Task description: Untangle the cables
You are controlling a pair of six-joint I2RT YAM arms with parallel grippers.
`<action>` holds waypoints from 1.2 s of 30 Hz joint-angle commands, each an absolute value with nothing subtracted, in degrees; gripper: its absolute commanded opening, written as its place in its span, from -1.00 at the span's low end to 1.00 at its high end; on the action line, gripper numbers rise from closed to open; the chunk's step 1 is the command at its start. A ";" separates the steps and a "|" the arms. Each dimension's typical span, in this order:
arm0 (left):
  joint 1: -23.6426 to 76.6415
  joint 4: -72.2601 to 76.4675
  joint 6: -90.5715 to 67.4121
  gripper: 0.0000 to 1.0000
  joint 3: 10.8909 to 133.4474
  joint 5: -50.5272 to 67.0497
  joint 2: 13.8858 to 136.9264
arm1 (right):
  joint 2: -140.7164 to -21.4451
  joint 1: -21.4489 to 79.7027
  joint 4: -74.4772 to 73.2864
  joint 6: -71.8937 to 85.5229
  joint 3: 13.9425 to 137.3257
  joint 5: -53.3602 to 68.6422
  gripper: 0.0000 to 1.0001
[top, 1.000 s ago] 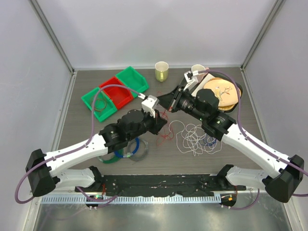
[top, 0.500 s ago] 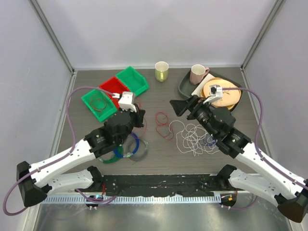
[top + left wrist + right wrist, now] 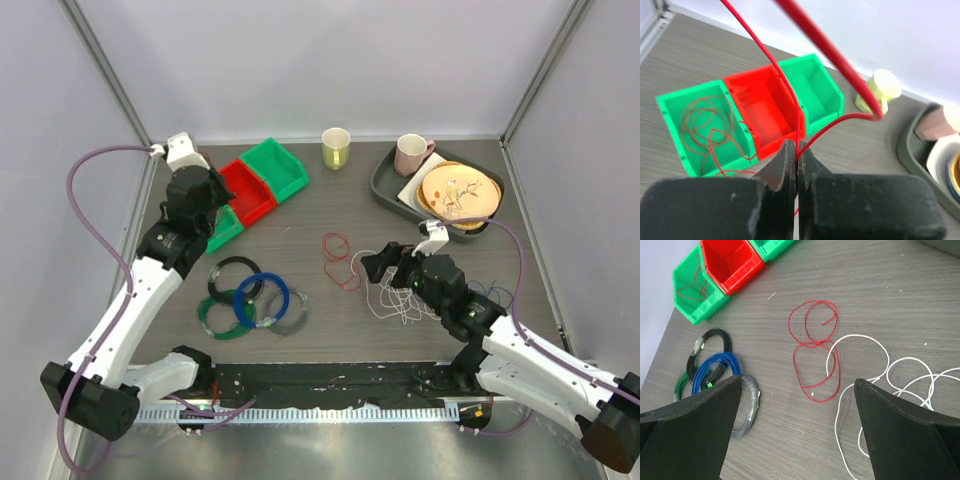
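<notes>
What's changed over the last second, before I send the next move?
Left gripper swung from the centre out left to the bins, shut on a thin red wire. Right gripper pulled back nearward, open. Red loops, coils and white tangle stayed.

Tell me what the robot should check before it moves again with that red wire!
1. Grip on the held red wire: ok. The left fingers are shut on it.
2. Held wire's loose ends free: cannot tell. They run out of the left wrist view.
3. Bin below: ok. The green bin lies under the left fingers, with thin wire inside.
4. Right gripper ready: ok. It is open and empty above the table.
5. Red loop apart from the white cables: not ok. They cross.
</notes>
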State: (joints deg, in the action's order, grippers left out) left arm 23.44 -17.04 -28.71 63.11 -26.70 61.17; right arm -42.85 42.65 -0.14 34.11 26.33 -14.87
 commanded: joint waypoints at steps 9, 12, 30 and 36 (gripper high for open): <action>3.44 -12.22 -30.23 -1.00 68.64 -10.91 74.79 | -40.17 42.89 5.27 32.35 21.71 -7.47 0.99; 0.71 -11.08 -30.32 -1.00 68.20 -9.85 77.94 | -39.73 42.89 5.45 31.90 21.10 -8.78 0.99; -5.97 -7.11 -32.78 -1.00 68.64 -0.79 94.30 | -42.27 42.89 5.27 32.08 21.09 -11.16 0.99; -6.50 -12.03 -33.31 -0.99 72.59 -2.02 100.36 | -42.01 42.80 5.18 32.17 21.09 -11.43 0.99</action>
State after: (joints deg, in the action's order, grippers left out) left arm -5.96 -10.61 -32.56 68.31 -2.31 97.69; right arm -42.41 42.65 2.72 32.82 20.97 -10.17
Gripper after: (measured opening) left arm 0.027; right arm 0.996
